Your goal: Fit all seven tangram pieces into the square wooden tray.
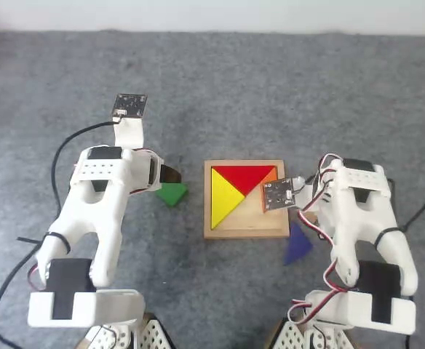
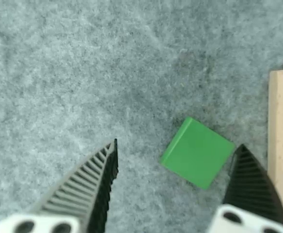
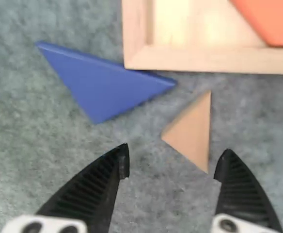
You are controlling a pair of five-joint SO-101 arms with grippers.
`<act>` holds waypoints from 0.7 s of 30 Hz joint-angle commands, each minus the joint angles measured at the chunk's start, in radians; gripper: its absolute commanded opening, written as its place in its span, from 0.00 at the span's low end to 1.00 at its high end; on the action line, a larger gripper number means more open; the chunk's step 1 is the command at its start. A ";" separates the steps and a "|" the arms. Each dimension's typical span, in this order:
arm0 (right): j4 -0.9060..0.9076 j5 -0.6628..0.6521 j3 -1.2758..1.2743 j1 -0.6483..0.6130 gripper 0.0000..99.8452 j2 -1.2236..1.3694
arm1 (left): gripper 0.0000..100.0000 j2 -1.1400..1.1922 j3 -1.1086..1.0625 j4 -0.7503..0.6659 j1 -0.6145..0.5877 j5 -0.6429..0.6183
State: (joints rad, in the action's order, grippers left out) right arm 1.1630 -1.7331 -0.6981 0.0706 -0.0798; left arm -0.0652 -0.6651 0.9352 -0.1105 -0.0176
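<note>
The square wooden tray (image 1: pixel 245 227) lies between the arms and holds a red triangle (image 1: pixel 241 177), a yellow triangle (image 1: pixel 223 196) and an orange piece (image 1: pixel 271 174). A green square (image 1: pixel 172 194) rests on the carpet just left of the tray. My left gripper (image 2: pixel 178 143) hangs open above it, with the green square (image 2: pixel 197 153) between the fingers and nearer one of them. A blue triangle (image 1: pixel 298 243) lies off the tray's near right corner. My right gripper (image 3: pixel 175 148) is open over a small tan triangle (image 3: pixel 192 131), beside the blue triangle (image 3: pixel 102 90).
Grey carpet covers the whole table. The tray's rim (image 2: pixel 279 126) stands close to the green square, and its corner (image 3: pixel 204 58) touches the blue triangle's long edge. The tray's lower right part is bare wood (image 1: pixel 260 214). Cables trail behind both arms.
</note>
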 commanded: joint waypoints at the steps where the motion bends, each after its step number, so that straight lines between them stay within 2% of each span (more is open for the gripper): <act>1: 0.012 -0.009 0.014 -0.051 0.29 -0.004 | 0.35 -0.006 0.002 -0.018 0.005 0.012; 9: -0.048 0.089 -0.015 -0.140 0.28 -0.004 | 0.35 -0.006 0.002 -0.017 0.005 0.012; 15: -0.051 0.064 -0.017 -0.104 0.21 -0.004 | 0.35 -0.006 0.002 -0.015 0.005 0.012; 21: -0.054 0.040 -0.017 -0.038 0.27 -0.004 | 0.35 -0.005 0.002 -0.018 0.005 0.012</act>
State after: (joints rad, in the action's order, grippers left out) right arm 1.1247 -1.6778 -0.7181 0.0077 -0.0798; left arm -0.0652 -0.6651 0.9352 -0.1105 -0.0176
